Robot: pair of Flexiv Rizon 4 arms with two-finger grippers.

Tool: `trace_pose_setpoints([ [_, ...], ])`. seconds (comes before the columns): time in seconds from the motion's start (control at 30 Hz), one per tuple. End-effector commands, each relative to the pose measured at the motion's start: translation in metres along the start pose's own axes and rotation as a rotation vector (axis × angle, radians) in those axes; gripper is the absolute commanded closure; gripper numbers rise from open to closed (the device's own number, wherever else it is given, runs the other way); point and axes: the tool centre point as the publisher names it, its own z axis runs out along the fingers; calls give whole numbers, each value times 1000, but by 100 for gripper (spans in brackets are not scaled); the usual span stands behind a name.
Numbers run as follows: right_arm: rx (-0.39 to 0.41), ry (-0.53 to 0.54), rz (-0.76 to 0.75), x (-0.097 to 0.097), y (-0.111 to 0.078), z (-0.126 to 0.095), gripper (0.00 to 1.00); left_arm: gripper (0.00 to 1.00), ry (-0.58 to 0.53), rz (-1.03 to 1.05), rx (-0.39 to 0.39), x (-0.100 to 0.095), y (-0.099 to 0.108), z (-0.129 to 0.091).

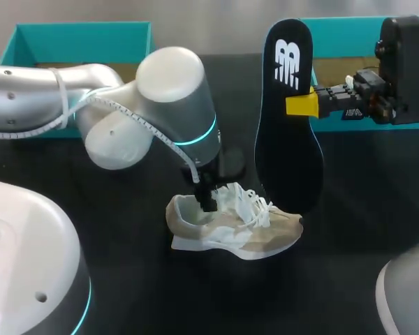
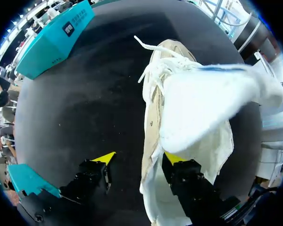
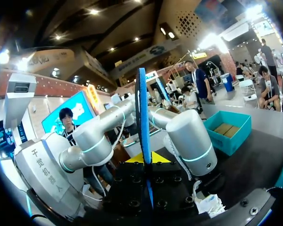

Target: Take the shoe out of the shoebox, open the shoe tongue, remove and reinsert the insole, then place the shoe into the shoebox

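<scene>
Shoe sits on its sole near the middle of the table, toe toward the right edge. The left claw gapes wide with one finger apparently inside the collar, probably to pin the shoe and leave its mouth clear. The right claw is clamped on the insole, which stands upright over the toe, seemingly ready for reinsertion.

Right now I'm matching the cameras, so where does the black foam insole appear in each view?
Head view: the black foam insole stands upright, right of centre, held by the right gripper.
Left wrist view: absent.
Right wrist view: the insole edge-on, standing between the gripper's yellow tips.
Shared landmark: the left arm's grey teal-ringed joint, head and right wrist views.
</scene>
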Motion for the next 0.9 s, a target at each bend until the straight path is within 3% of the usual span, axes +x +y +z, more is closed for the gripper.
trace_pose_setpoints([
  [0.03,8,4,2,-4,5,4,100,100,-4,-1,-3,1,0,0],
  [0.3,8,4,2,-4,5,4,100,100,-3,11,8,1,1,-4],
  [0.53,8,4,2,-4,5,4,100,100,23,132,109,4,-2,-27],
  [0.9,8,4,2,-4,5,4,100,100,24,727,336,12,-4,-83],
])
